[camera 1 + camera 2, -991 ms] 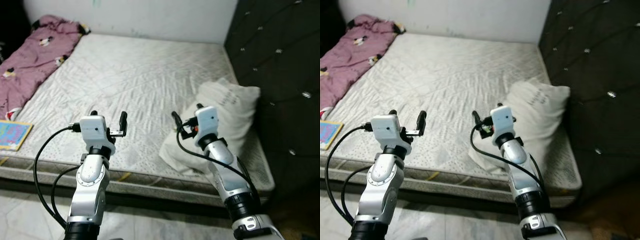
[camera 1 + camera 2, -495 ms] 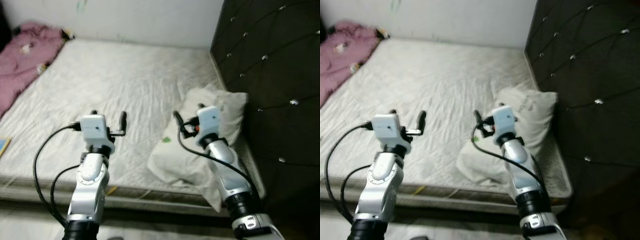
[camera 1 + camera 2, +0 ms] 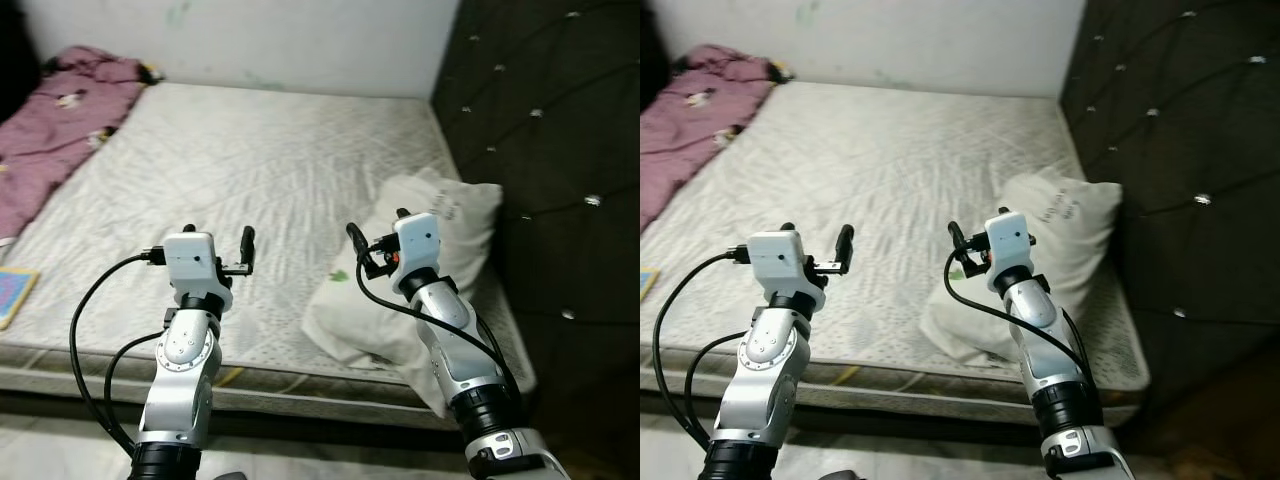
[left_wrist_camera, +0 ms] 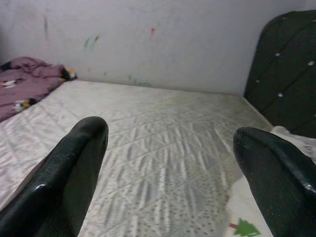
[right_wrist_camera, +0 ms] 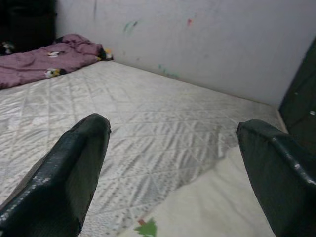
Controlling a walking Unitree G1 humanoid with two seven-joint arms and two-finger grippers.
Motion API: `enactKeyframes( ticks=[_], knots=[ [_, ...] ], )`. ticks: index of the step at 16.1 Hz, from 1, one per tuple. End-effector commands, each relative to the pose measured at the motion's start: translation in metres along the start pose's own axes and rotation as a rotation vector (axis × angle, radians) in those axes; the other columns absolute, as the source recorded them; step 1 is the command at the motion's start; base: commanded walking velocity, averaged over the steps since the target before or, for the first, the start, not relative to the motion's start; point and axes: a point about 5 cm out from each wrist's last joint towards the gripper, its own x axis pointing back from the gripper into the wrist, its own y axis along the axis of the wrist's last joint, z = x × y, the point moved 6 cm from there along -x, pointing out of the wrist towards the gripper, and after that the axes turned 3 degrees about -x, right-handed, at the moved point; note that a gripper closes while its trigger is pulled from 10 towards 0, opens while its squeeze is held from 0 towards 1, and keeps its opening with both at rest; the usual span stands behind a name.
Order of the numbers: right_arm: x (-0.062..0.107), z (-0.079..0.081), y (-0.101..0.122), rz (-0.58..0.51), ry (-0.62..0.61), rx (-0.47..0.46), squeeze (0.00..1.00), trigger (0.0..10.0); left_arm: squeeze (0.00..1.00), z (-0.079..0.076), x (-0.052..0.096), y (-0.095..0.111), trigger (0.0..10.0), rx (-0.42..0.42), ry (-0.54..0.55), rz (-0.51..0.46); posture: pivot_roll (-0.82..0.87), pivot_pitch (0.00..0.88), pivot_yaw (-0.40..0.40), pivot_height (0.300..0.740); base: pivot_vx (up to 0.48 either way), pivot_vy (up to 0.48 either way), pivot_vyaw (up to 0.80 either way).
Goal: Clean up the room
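My left gripper hovers over the mattress, fingers spread wide, holding nothing. My right gripper gapes too, above the white pillow at three o'clock. Purple blanket lies at ten o'clock.

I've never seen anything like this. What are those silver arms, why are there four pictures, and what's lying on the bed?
The silver arms belong to a walking house robot. Two pictures come from cameras in its head, looking down over the bed; two come from cameras on its wrists, looking out between two black fingers. Each arm ends in a grasping tool: the left tool and the right tool are both open and hold nothing. On the bare mattress lie a white pillow beside the dark headboard, a purple blanket at the far left, and a colourful book at the near edge.
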Motion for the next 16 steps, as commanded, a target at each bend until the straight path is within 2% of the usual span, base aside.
enactKeyframes(
  ticks=[1,10,12,16],
  knots=[
    [-0.0008,-0.0032,0.0006,0.001,-0.004,0.003,0.00,10.0,0.00,-0.0026,-0.0012,-0.0017,10.0,-0.005,-0.011,0.008,-0.04,0.000,-0.018,0.740,0.000,-0.480,0.00],
    [-0.0030,-0.0046,0.0031,-0.002,-0.008,0.001,0.00,10.0,0.00,-0.0039,-0.0032,0.0048,10.0,0.001,-0.013,-0.012,-0.04,0.000,-0.012,0.740,0.000,-0.439,0.00],
    [-0.0034,-0.0047,0.0033,-0.002,-0.008,0.001,0.00,10.0,0.00,-0.0025,-0.0032,0.0047,10.0,0.027,-0.007,-0.011,-0.04,0.000,-0.013,0.740,0.000,0.000,0.00],
    [-0.0036,-0.0043,0.0027,-0.001,-0.002,0.000,0.00,10.0,0.00,-0.0028,-0.0036,0.0043,10.0,0.024,-0.008,-0.012,-0.04,0.000,-0.016,0.740,0.000,0.000,0.00]
  ],
)
